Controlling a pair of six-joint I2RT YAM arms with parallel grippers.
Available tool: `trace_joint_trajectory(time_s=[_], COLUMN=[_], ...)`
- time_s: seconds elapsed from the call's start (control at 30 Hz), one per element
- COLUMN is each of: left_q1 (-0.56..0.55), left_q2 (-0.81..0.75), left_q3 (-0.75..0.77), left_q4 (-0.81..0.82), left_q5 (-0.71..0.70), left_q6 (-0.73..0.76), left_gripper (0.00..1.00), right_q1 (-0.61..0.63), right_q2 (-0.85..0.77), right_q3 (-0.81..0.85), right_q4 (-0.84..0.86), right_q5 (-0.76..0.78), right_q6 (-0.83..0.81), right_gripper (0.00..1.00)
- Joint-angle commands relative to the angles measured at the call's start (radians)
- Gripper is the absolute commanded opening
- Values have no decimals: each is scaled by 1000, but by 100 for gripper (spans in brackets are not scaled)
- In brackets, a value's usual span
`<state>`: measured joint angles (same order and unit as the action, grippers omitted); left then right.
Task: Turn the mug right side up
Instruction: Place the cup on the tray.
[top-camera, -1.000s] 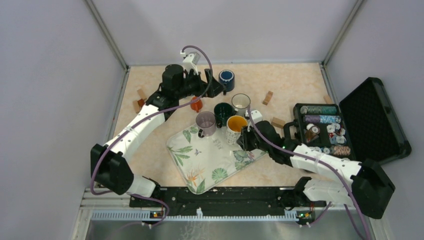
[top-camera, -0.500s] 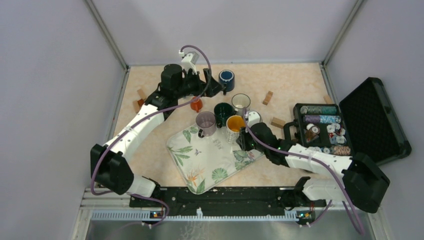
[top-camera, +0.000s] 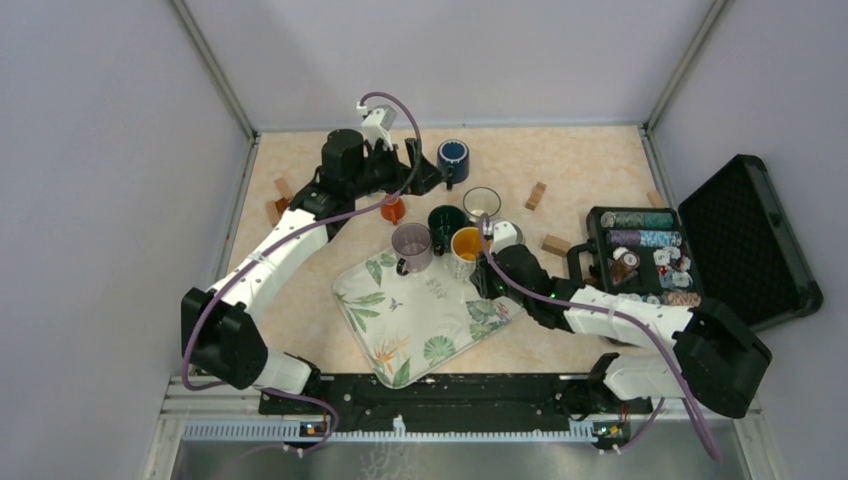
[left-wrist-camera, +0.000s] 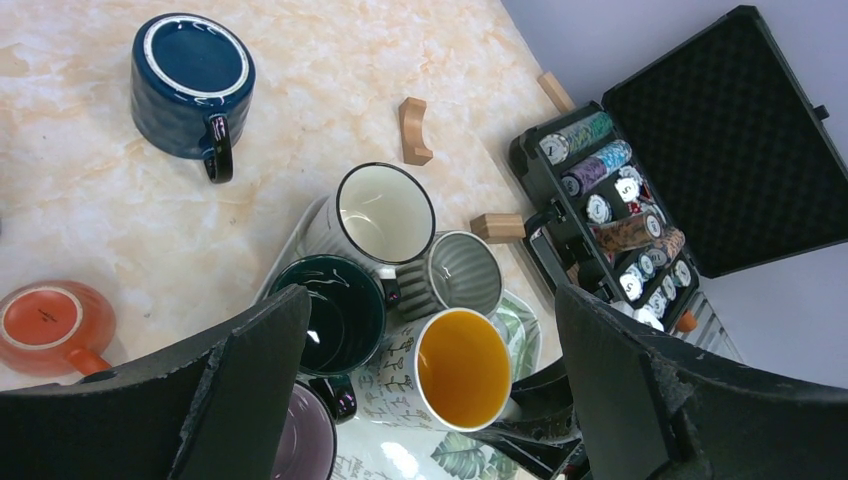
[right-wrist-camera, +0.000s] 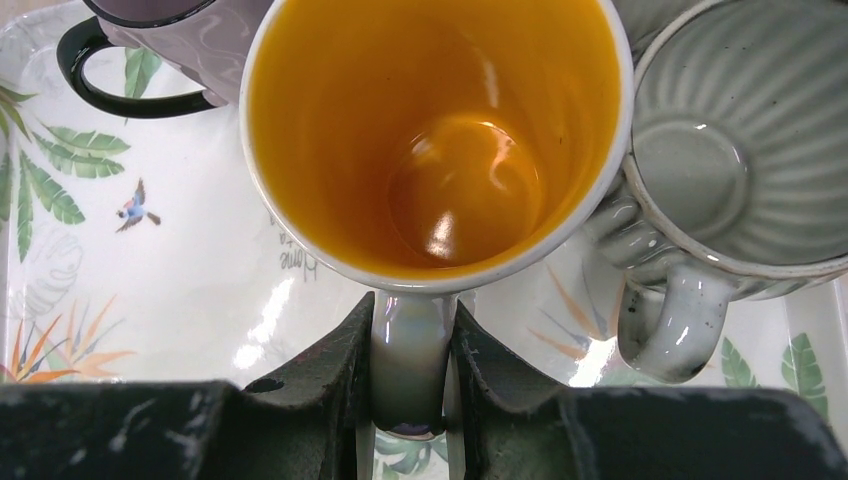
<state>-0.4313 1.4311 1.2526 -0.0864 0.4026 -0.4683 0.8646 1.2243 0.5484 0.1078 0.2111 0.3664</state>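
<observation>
On the tray, the yellow-lined mug stands mouth up, and the right gripper is pinched shut on its handle.

**Change over the last second**
- The right arm has moved only slightly.
- The mug has slid slightly towards the dark green mug and the purple one.
- The grip looks the same.
- The left gripper hasn't moved. Its jaws are wide apart and hold nothing, and it hangs near the blue mug at the far side.

**Task read:** the flip looks done for this mug. Probably only settling it and letting go remain.

**Hard to tell**
- I can't tell whether the mug's base is resting on the tray or just off it. The wrist view looks straight into the cup and the fingers cover the lower handle.
- The grey ribbed mug, touching it on the right, is mouth up.
- The blue mug and the small orange cup look base up, though the top view is too small to confirm.
- The left wrist view loses both lower corners behind its own fingers.
</observation>
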Motion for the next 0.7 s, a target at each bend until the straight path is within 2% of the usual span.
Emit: trace_joint_trajectory(time_s=[0.0, 0.37, 0.67], left_q1=[8, 12, 13], left_q2=[-23, -30, -45], left_q3=[-1, -12, -17], left_q4=[21, 15, 0], left_q5=[7, 10, 2], left_q6=[17, 19, 26], left_gripper=[98, 98, 98], right_q1=[9, 10, 10], right_q2=[13, 5, -35], right_q3=[50, 67, 70], right_q4=[89, 62, 24], right_q5=[45, 51, 57], right_q6=[-11, -12, -6], right_gripper=[23, 40, 61])
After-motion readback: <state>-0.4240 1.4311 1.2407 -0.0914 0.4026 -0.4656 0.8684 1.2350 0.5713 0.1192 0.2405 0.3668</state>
